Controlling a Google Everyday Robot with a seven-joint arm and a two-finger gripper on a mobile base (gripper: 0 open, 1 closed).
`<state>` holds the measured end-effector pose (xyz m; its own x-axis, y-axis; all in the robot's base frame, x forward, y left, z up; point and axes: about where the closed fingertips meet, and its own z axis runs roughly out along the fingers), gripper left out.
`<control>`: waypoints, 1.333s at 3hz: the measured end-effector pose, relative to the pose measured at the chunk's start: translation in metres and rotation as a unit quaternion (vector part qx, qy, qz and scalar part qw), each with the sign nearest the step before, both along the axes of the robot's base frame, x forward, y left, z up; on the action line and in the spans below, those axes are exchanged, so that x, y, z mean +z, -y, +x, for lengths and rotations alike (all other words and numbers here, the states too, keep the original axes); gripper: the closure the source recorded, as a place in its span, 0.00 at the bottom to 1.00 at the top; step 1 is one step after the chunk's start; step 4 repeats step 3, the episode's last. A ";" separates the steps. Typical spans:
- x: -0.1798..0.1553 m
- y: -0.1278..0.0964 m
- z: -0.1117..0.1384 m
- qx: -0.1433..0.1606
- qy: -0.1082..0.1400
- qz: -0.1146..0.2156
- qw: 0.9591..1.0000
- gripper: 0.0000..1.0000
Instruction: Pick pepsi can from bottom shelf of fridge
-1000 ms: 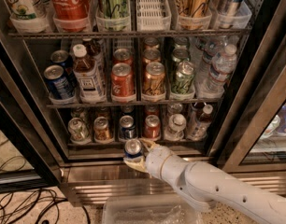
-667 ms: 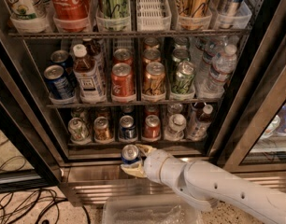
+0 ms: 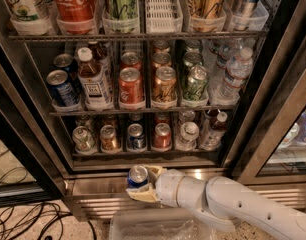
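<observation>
Nearest the camera, just below the pincer, lies a clear plastic bin (image 3: 158,228). The white arm (image 3: 243,209) comes in from the lower right. At its end the pincer (image 3: 141,182) is closed narrowly on the pepsi can (image 3: 138,174), with one cream finger above and behind the can and the other under it. The can's silver top and pull tab face up. The can is held clear of the fridge (image 3: 275,126), in front of its steel sill and above the ribbed base grille (image 3: 100,208).

Left of the pincer and lower, black cables (image 3: 28,220) trail across the speckled floor (image 3: 78,230).

Just beyond the pincer and above it runs the bottom shelf (image 3: 143,153). Directly behind the held can a second blue can (image 3: 136,136) stands in its lane. A red can (image 3: 162,135) is to its right and an orange-gold can (image 3: 109,138) to its left. Small bottles (image 3: 213,129) stand further right.

Higher up, the middle rack (image 3: 143,110) carries a blue can (image 3: 60,87), a white-capped bottle (image 3: 92,79), more cans and some water bottles (image 3: 234,74). On the top rack, up and to the left, stands a Coca-Cola bottle (image 3: 75,1) two lanes left of an empty white lane tray (image 3: 163,6).
</observation>
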<state>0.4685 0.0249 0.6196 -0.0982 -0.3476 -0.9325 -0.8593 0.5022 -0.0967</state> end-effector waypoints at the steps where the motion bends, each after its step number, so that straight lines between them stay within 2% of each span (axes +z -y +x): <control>1: 0.013 -0.005 -0.008 0.016 -0.011 0.051 0.999 1.00; 2: 0.025 -0.007 -0.008 0.012 -0.017 0.091 0.996 1.00; 4: 0.025 -0.007 -0.009 0.012 -0.017 0.091 0.996 1.00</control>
